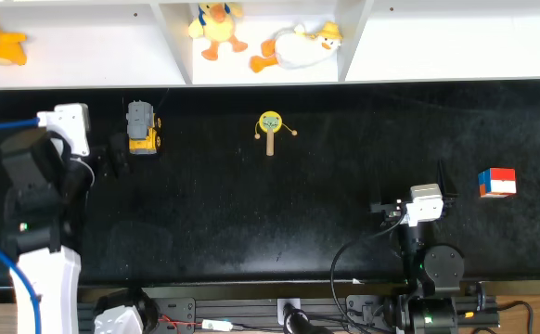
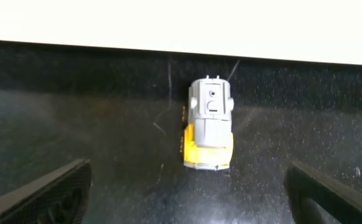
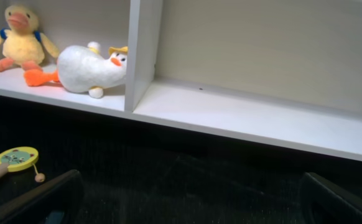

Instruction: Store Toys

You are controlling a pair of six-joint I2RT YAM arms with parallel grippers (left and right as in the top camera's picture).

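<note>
Left gripper (image 2: 190, 202) hangs splayed wide and empty, squared up on the toy truck (image 2: 208, 127). The truck sits on the black table (image 1: 214, 213) just in front of the shelf (image 1: 182, 42), and I'd say the fingers are lined up to straddle it. Right gripper (image 3: 190, 205), also spread and holding nothing, faces the shelf's bare right bay, probably on standby. A rattle (image 1: 270, 130) lies before the shelf's middle bay, a cube (image 1: 496, 182) farther out. Plush ducks (image 1: 216, 26) are shelved.

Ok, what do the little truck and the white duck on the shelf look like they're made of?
The truck: probably hard plastic, grey over yellow, with smooth moulded panels and a slight sheen. The white duck: plush fabric, matte and soft-looking, judging by its rounded stuffed shape and fuzzy outline.
</note>
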